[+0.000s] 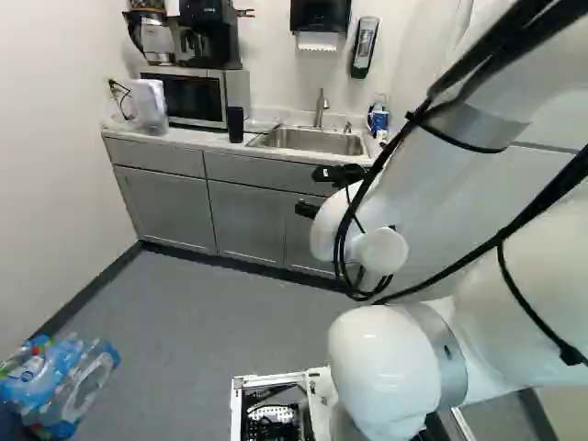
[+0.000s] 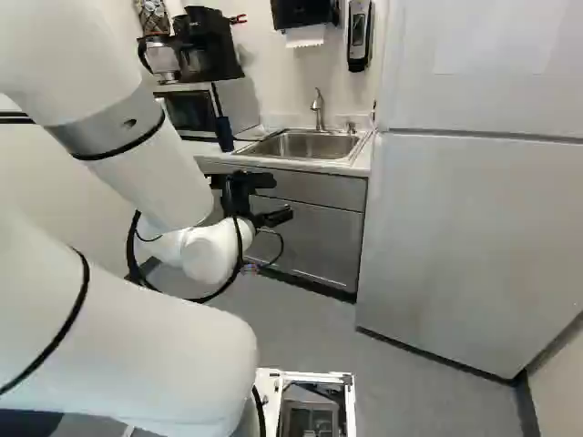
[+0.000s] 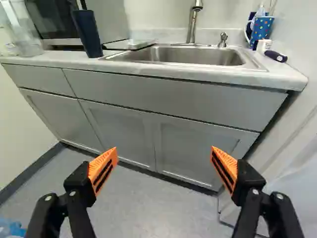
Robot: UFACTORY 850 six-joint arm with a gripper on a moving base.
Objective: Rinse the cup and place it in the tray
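and we start left: microwave (image 1: 184, 96), then our dark cup (image 3: 88, 34), upright on the counter (image 3: 49, 59), in nobody's grip! next to it, likely the tray (image 3: 130, 44), flat by the sink (image 3: 173, 64), the cup outside it. we'd call grip, rinse and placing all still to do. here's our gripper (image 3: 164, 148), spread wide, holding nothing, facing the cabinets (image 3: 129, 129) with floor (image 1: 211, 303) to work over; we'd want to rise past that counter lip. far right, the fridge (image 2: 483, 246) walls us in!
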